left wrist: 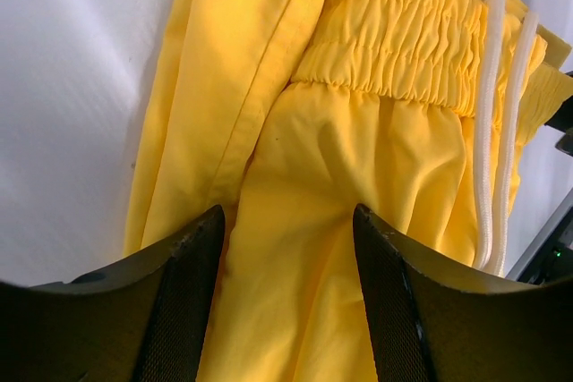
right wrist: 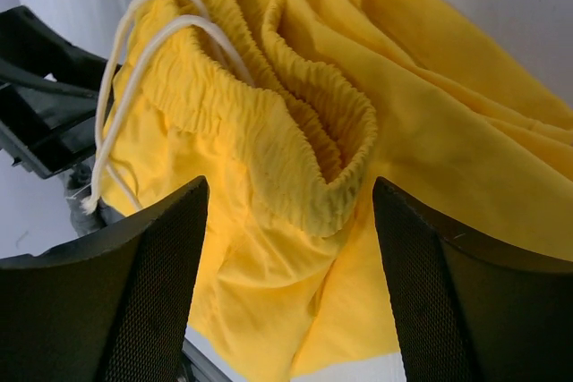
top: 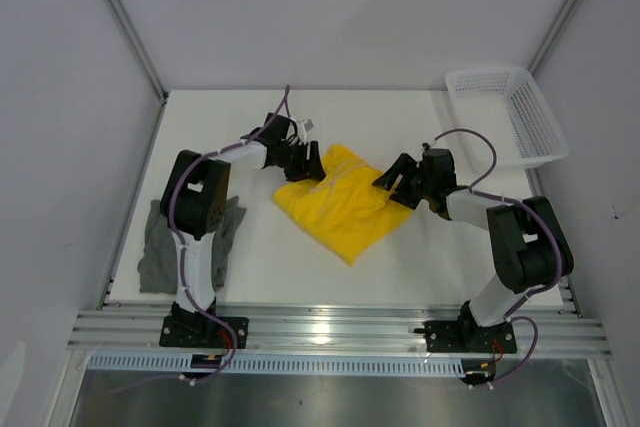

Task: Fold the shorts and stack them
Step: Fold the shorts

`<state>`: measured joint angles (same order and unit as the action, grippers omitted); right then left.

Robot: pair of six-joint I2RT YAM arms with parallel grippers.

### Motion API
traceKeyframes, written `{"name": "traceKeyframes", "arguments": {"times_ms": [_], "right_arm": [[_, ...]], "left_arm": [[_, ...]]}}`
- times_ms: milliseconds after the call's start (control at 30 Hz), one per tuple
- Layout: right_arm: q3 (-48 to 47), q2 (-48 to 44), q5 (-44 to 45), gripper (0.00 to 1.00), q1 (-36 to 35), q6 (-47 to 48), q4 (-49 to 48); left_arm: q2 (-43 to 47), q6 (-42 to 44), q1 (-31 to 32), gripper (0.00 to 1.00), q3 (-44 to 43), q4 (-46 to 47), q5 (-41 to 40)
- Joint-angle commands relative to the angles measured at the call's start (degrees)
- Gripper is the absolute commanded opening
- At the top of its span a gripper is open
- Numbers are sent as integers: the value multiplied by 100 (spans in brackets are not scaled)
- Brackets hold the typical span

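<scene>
1. The yellow shorts (top: 343,209) lie rumpled on the table (top: 420,262), waistband away from the arm bases.
2. The left gripper (top: 314,162) sits at their far left corner. Its fingers (left wrist: 183,301) stand well apart over flat cloth just below the waistband (left wrist: 403,51), and they pinch nothing.
3. The right gripper (top: 386,183) is at their right edge. Its fingers (right wrist: 152,292) are spread wide, the gathered waistband lies loose between them, and they clamp nothing.
4. A white drawstring (left wrist: 497,131) hangs from the waistband, on the side of the yellow shorts between the two grippers.
5. The grey shorts (top: 158,247) lie in a heap well to the left of the yellow shorts, partly behind the left arm.
6. A white basket (top: 530,142) stands well to the right of the yellow shorts and farther back.
</scene>
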<state>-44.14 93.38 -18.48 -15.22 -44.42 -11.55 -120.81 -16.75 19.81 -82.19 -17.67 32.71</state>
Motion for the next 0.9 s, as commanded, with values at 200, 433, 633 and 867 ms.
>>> {"name": "traceKeyframes", "arguments": {"times_ms": [200, 433, 633, 867], "right_arm": [[-148, 153, 100, 72, 2, 162, -452], [-455, 601, -664, 47, 11, 443, -954], [-745, 918, -1017, 47, -16, 584, -1033], [-1000, 1287, -1193, 55, -77, 689, -972]], "left_arm": [[839, -715, 40, 64, 1319, 739, -907], [1436, -1058, 145, 64, 2257, 1265, -1354], [1807, -1357, 189, 64, 2831, 1740, -1539], [1851, -1375, 190, 65, 2964, 1881, -1496]]}}
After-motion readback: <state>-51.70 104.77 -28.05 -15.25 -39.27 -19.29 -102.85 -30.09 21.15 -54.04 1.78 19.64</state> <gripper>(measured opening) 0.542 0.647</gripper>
